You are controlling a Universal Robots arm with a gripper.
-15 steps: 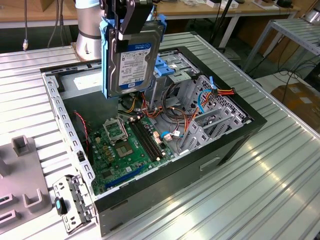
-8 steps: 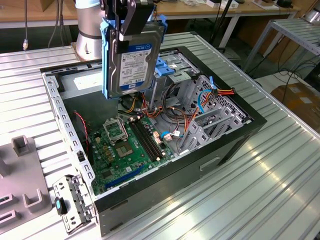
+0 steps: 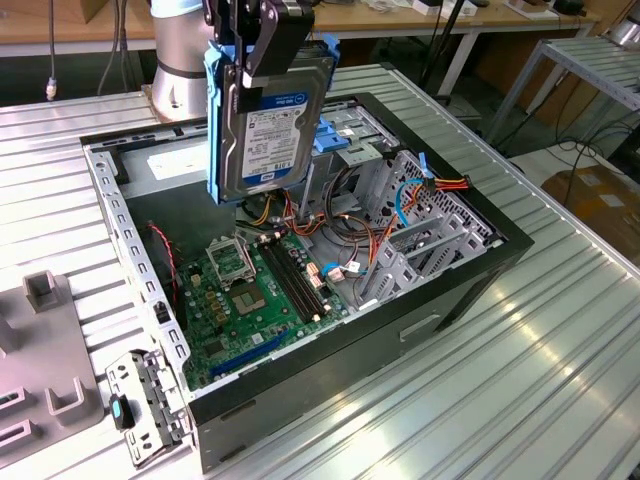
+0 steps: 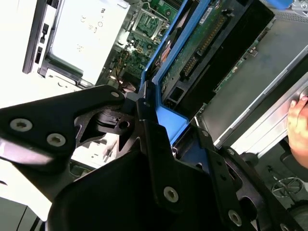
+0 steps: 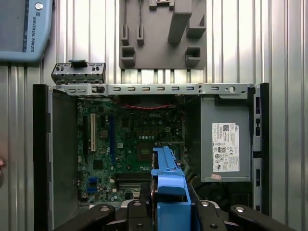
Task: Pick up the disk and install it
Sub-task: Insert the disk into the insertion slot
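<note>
Ribbed metal tabletop [image 3: 540, 380] carried an open computer case [image 3: 455, 290] lying on its side, with workbenches behind it.

The gripper [image 3: 262, 48] had its jaws pressed shut on the upper end of the disk [image 3: 268, 130], one black finger lying over the labelled face. The first wrist view showed the drive's blue rail [image 5: 168, 187] end-on between the gripper's black links. The disk hung upright, its long side vertical and its label facing the exterior camera. It was in the air above the case, clear of the motherboard [image 3: 250, 300] below.

As a judgement, the drive would handle as a stiff, fairly heavy slab of metal. Its bare faces looked smooth enough to slip in a light pinch. The circuit board and connector on its underside [image 4: 199, 48] would be the delicate parts. The plain metal faces near one end, away from the connector, seemed the sound place to grip, as here. Held at one end, its weight hung below the grip, so any swing could work it loose.

Just beside it, toward the exterior view's right, stood the drive cage [image 3: 352, 140] with its blue top. The grey power supply [image 5: 226, 144] sat in a corner of the case. A person's hand [image 4: 298, 127] rested at the table's edge.
</note>
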